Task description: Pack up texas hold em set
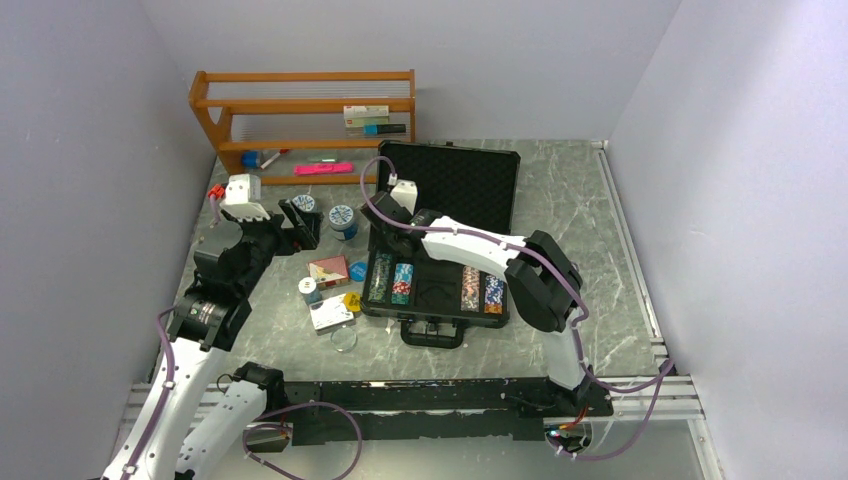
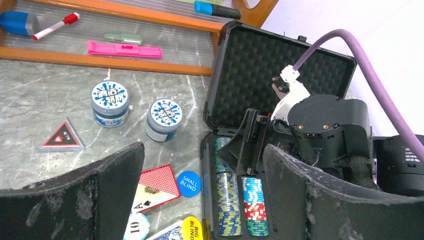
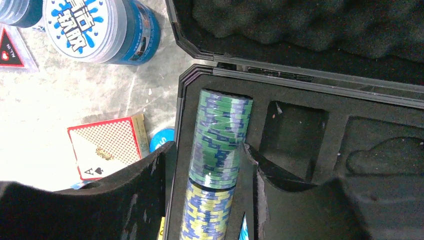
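Grey desk (image 1: 570, 200) is carrying the briefcase (image 1: 455, 180); right gripper (image 3: 206, 150), jaws apart, is straddling the green chip stack (image 3: 220, 125) across its length.

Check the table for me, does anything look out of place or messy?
Nothing is spilled or damaged. The red card deck, small blind button and big blind button lie loose on the table left of the black case, outside its foam slots.
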